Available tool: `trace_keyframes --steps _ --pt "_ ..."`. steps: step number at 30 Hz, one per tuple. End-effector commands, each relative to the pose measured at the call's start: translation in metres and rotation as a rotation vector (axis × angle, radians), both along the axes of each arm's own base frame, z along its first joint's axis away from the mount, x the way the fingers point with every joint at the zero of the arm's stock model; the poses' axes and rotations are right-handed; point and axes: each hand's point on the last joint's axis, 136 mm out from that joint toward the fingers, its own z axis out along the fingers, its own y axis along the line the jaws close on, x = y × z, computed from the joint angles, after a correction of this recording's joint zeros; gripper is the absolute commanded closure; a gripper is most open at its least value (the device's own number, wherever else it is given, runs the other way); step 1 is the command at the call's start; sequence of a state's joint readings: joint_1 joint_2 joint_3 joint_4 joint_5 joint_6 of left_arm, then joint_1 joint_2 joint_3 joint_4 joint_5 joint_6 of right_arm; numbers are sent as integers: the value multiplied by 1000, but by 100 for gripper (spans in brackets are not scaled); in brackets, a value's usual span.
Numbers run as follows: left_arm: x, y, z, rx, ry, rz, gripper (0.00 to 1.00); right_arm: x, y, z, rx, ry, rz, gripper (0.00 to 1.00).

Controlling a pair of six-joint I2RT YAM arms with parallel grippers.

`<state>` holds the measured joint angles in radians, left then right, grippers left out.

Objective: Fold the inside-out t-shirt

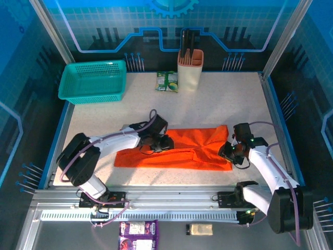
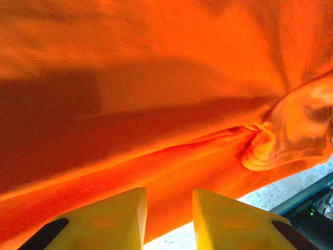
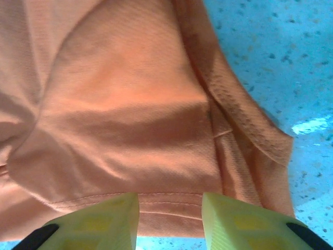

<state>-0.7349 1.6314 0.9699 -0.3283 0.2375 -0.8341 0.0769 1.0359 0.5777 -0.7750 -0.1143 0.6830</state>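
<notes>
Orange t-shirt [image 1: 192,148] lies in a long folded strip mid-surface [image 1: 218,104]; its sleeves and collar are hard to make out. My left end effector [image 1: 156,143] covers its upper left edge, fingers apart, cloth smooth across the gap. My right end effector [image 3: 170,200] is at the right-end hem, fingers apart. I can't tell whether either touches the cloth.

Nothing written can be read anywhere. The small green-and-white printed packet [image 1: 167,82] at the back of the table carries lettering too small to make out. So do the purple foil packets [image 1: 138,235] and the small tan packet [image 1: 200,229] lying below the arms' rail. The blue backdrop panel [image 1: 234,21] bears a gear emblem [image 1: 171,5] above circuit-like lines.
</notes>
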Motion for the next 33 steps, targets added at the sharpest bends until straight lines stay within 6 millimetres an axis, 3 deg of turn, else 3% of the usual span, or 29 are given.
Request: trace_keyframes --steps 1,7,14,23,33 --pt "-2 -37 10 -83 6 -29 70 -10 -12 -13 -26 35 -95 62" --pt "-12 -67 4 -88 32 -88 69 -14 -11 -23 -10 54 -124 63" --pt "-26 -95 -5 -105 74 -148 67 -11 -3 -29 41 48 -125 75" --pt "-27 -114 -9 -108 84 -175 64 -12 -3 -20 47 26 -124 96" --pt "-28 -121 -29 -71 92 -189 68 -16 1 -13 72 24 -114 100"
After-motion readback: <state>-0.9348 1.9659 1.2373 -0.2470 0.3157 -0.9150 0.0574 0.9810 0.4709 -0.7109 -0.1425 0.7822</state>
